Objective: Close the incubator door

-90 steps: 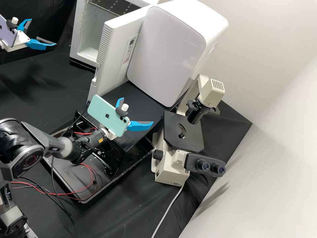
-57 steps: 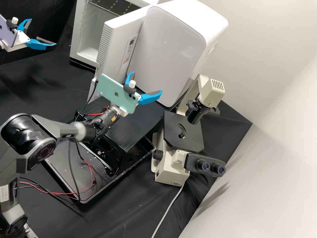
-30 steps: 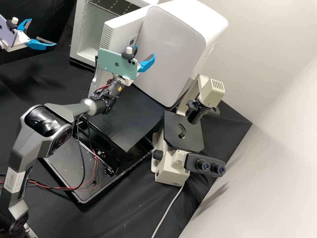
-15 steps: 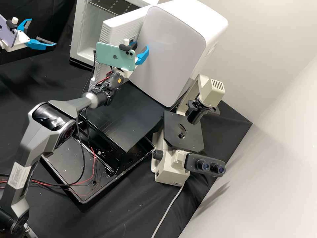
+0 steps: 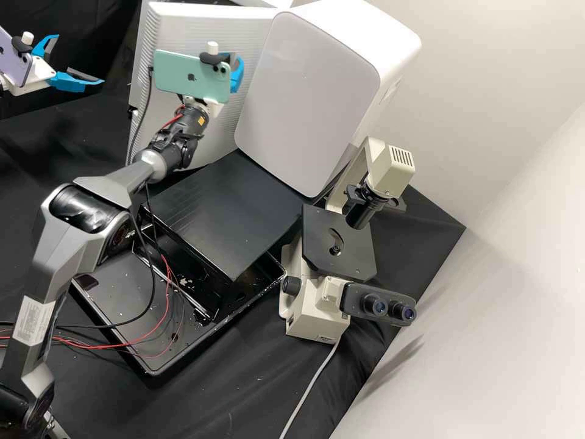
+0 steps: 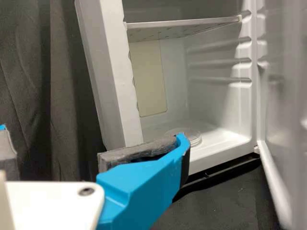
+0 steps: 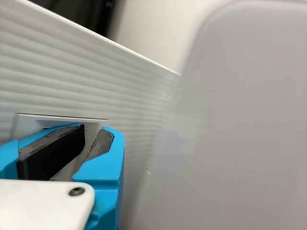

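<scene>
Right gripper (image 5: 236, 58) at the ribbed white incubator door (image 7: 62, 81)
Blue fingers (image 7: 103, 167) slightly apart; a smooth grey panel (image 7: 249, 120) stands alongside.

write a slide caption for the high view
The right gripper at the ribbed outer face of the open incubator door, beside a rounded white cabinet and a microscope.

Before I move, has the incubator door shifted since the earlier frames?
Yes. In the high view, the incubator door has swung left, its free edge farther from the white cabinet.
</scene>
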